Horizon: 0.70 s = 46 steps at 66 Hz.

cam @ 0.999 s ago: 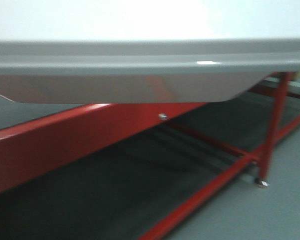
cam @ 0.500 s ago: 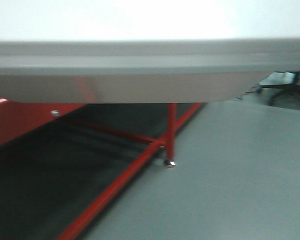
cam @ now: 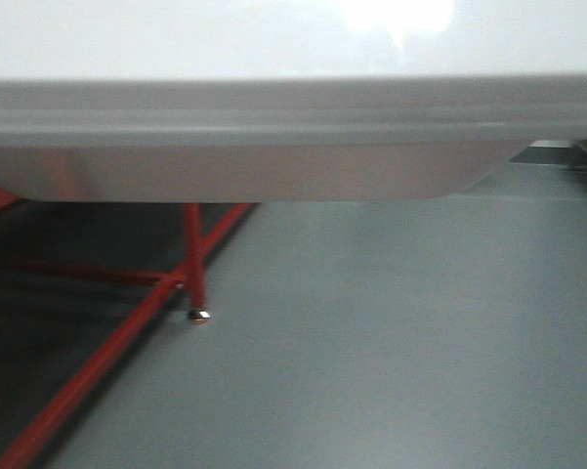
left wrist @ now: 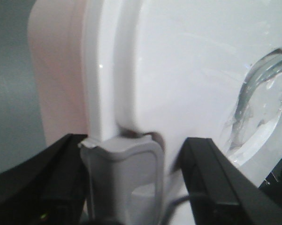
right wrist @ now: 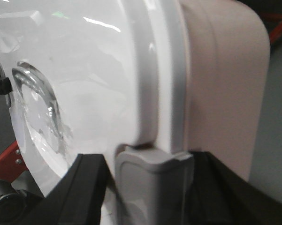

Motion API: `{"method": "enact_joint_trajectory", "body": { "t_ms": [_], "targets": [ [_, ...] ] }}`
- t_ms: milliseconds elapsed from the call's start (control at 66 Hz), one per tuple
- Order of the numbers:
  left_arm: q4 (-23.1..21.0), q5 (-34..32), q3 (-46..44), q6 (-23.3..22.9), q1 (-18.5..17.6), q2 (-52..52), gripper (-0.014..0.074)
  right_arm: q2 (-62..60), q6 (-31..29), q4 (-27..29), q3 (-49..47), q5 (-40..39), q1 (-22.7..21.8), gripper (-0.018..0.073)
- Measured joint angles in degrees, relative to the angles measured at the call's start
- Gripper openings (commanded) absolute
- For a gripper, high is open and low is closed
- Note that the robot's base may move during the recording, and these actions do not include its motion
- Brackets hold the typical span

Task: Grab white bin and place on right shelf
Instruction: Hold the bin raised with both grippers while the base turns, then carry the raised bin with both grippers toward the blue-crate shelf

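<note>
Front view: the red rack point(cam: 190, 259) has shifted to lower left, so the robot is judged to be turning with the bin point(cam: 273, 147) raised. The left gripper point(left wrist: 131, 187) and right gripper point(right wrist: 150, 187) are clamped on its ends.

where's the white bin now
The white bin fills the top of the front view, above the floor and a red rack leg, held between the left gripper and right gripper.

left gripper point(left wrist: 138, 140): matte black, angular wedge fingers point(left wrist: 220, 183) at 5 and 7 o'clock | tiny green light point(left wrist: 42, 216) at 7 o'clock | right gripper point(right wrist: 143, 157): same black wedge fingers, rounded black part point(right wrist: 4, 204) at 8 o'clock
</note>
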Motion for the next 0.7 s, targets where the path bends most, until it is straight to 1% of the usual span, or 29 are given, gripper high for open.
{"method": "enact_joint_trajectory", "body": {
  "t_ms": [696],
  "targets": [
    [0.0,0.0,0.0,0.0,0.0,0.0,0.0283,0.0,0.0,0.0,0.0,0.0,0.0,0.0423]
  ]
}}
